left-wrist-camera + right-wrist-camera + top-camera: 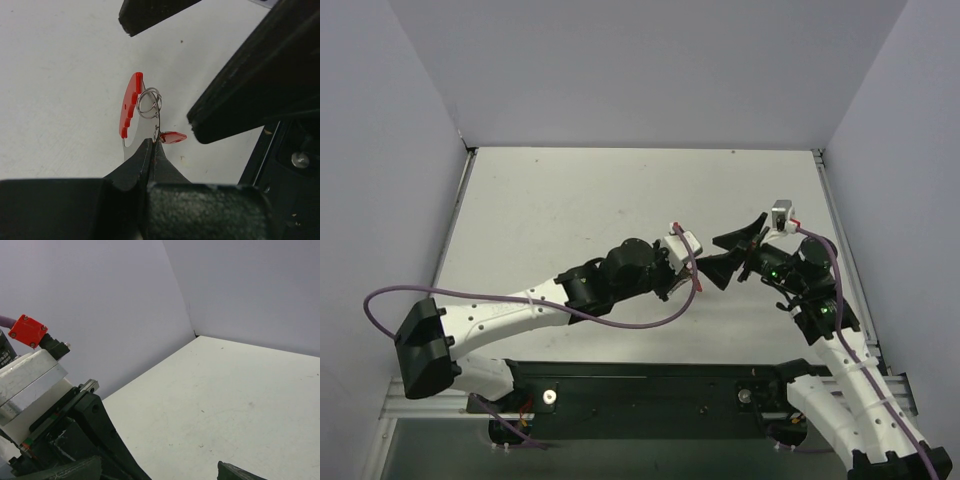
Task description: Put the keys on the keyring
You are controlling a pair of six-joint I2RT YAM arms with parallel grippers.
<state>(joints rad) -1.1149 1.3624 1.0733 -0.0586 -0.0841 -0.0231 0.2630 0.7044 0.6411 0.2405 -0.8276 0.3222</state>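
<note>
In the left wrist view my left gripper (152,143) is shut on the thin wire of the keyring (129,104) and holds it above the table. The keyring's red arc is on the left, with small silver rings (149,102) on its wire. A key with a small red tag (173,136) hangs right at my fingertips; its silver part is hardly visible. My right gripper (718,255) is open. Its fingers (250,85) stand near the keyring without touching it. In the top view the keyring (697,268) is a thin red line between the two grippers.
The white table (580,210) is enclosed by grey walls at the back and on both sides. The black base rail (650,385) runs along the near edge. The right wrist view shows the left wrist's camera block with a red connector (27,331) close by.
</note>
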